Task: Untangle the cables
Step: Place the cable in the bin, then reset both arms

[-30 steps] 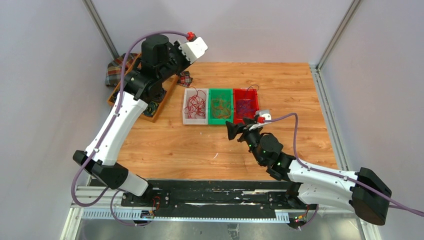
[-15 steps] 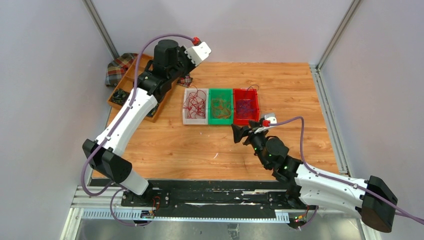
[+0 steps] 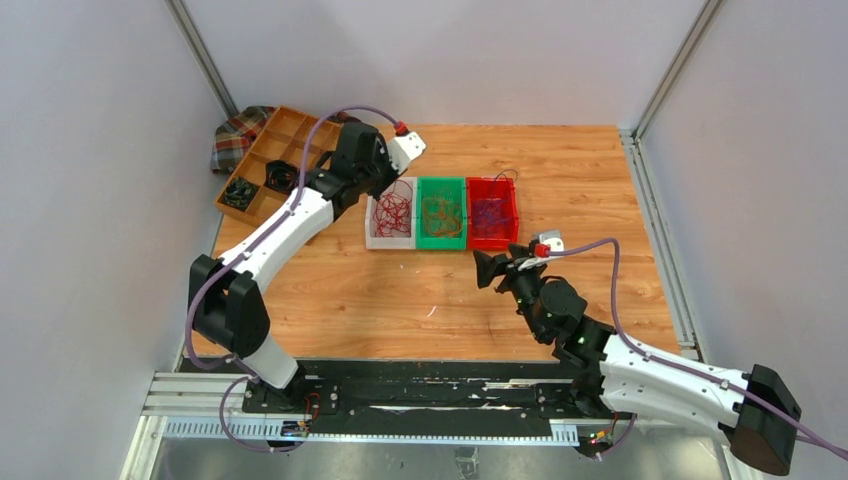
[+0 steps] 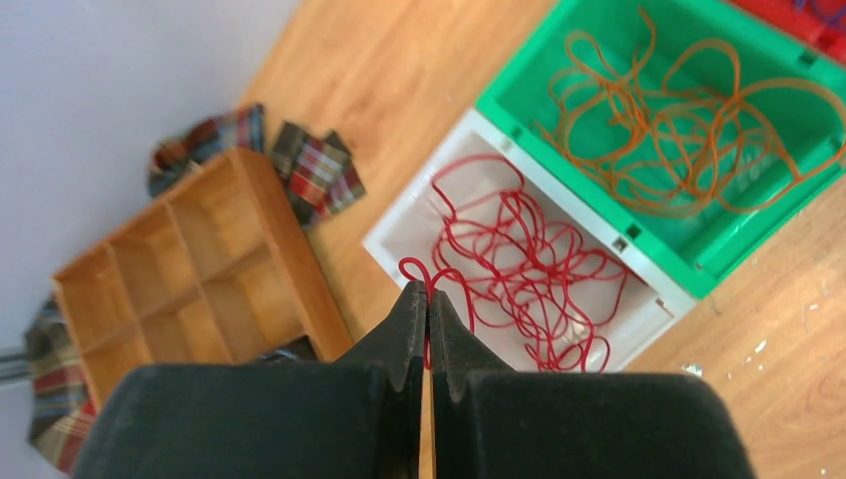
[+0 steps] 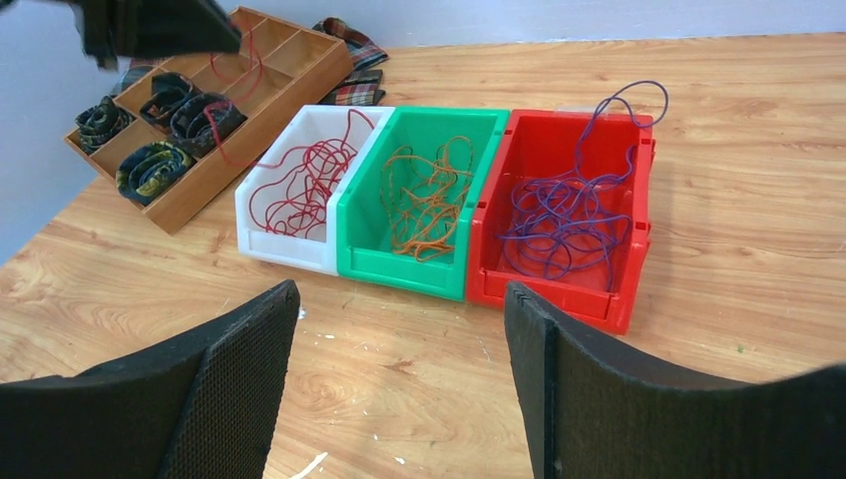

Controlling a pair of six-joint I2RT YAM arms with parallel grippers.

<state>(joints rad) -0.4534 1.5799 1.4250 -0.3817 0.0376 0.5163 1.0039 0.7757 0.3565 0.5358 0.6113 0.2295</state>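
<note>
Wood-grain boards make up the table, closed in by plain lilac-grey walls with metal posts in the far corners. At the far left a wooden tray of compartments lies at a slant, with black coiled bundles in its nearer cells and plaid cloth beside it. Three bins stand touching in a row mid-table, their long sides running near to far: white bin on the left, green bin in the middle, red bin on the right. Red cables lie in the white one, orange cables in the green, purple cables in the red. Each is a loose tangle with no single direction, though one purple loop arches over the red bin's far rim. The left tool, jaws pressed together, pinches one red strand above the white bin's far left corner; the strand seems to run down into the tangle. The right tool hovers near the front of the bins, jaws wide apart and empty.
</note>
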